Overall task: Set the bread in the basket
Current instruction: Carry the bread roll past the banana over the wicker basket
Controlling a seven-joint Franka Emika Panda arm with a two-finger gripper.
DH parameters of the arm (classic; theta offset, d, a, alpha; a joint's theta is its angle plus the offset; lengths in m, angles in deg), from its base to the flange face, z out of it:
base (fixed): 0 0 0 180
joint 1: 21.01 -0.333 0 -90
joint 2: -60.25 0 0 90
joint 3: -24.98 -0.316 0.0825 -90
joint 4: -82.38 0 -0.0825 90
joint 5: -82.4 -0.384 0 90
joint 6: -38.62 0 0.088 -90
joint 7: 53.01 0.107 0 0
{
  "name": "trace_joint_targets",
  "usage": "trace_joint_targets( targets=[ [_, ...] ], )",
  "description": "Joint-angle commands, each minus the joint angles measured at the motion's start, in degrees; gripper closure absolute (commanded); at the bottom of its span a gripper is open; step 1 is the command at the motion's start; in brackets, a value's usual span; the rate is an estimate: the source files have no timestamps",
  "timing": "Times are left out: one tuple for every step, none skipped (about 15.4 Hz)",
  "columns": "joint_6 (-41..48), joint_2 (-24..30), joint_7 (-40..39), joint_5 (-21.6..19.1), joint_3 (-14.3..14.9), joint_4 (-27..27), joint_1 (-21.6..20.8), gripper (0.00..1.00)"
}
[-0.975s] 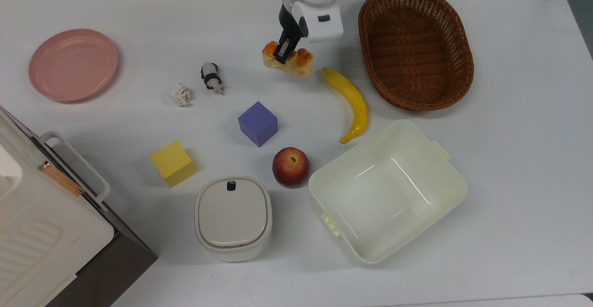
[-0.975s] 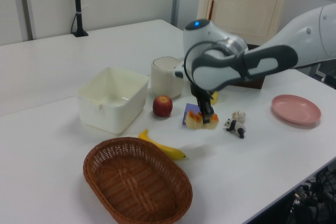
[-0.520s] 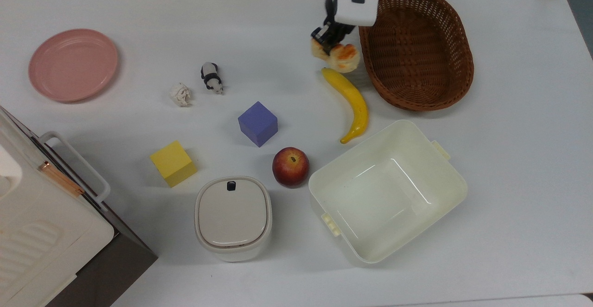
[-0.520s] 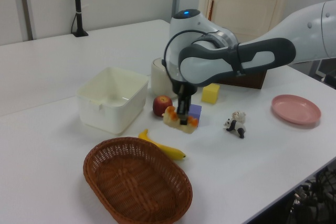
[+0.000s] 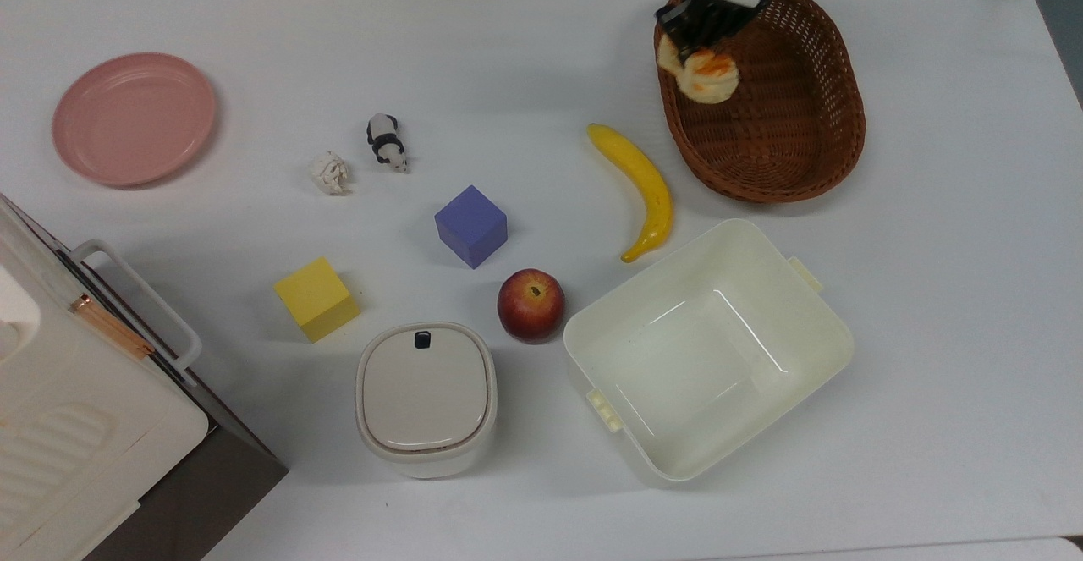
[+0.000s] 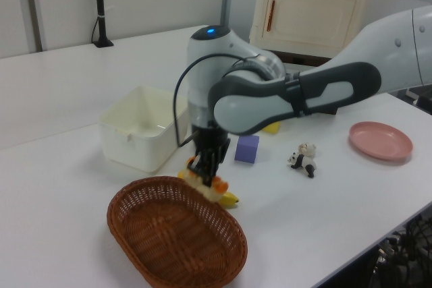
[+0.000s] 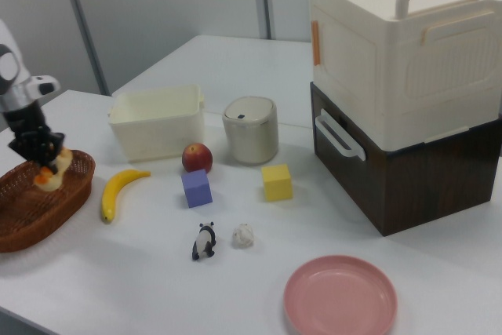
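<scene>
I have the bread over the basket's near rim, up from beside the banana where it was half a second ago

My gripper (image 5: pixel 695 30) is pinched on the bread (image 5: pixel 706 74), which hangs just below the fingertips, clear of the wicker; in the top view it now sits inside the basket (image 5: pixel 787 151) outline at the top view's left end, where a second back it was over bare table. In the left view the bread (image 6: pixel 210 185) hangs under the gripper (image 6: pixel 204 166) right at the basket (image 6: pixel 169 247) edge, the banana (image 5: pixel 640 186) just beyond. The white table (image 5: pixel 931 290) carries the cream tub (image 5: pixel 825 337), apple (image 5: pixel 530 304), purple cube (image 5: pixel 471 225) and pink plate (image 5: pixel 134 118), all well away from the gripper, as is the cream cabinet (image 7: pixel 408 45) on its brown base
</scene>
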Motion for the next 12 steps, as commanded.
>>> trace_joint_targets(
  targets=[
    [0.5,-0.2,9.2,-1.0,-3.9,0.5,-0.9,0.88],
    [0.4,-0.2,10.4,-1.0,-4.6,0.4,-1.5,0.86],
    [0.4,-0.3,11.6,-1.0,-4.7,0.4,-1.9,0.81],
    [0.4,-0.7,12.6,-1.1,-4.7,0.4,-2.2,0.64],
    [0.4,-0.8,13.9,-1.2,-4.7,0.4,-2.3,0.35],
    [0.3,-0.9,14.9,-1.2,-4.7,0.4,-2.2,0.02],
    [0.3,-0.9,14.9,-1.2,-4.7,0.4,-2.2,0.00],
    [0.3,-0.9,14.9,-1.2,-4.7,0.4,-2.1,0.00],
    [0.3,-0.9,14.9,-1.2,-4.7,0.5,-2.1,0.00],
    [0.2,-0.9,14.9,-1.1,-4.7,0.5,-1.9,0.00],
    [0.3,-0.8,15.0,-1.1,-4.7,0.5,-1.7,0.00],
    [0.3,-0.7,14.9,-0.6,-4.7,0.5,-1.6,0.00]
  ],
)
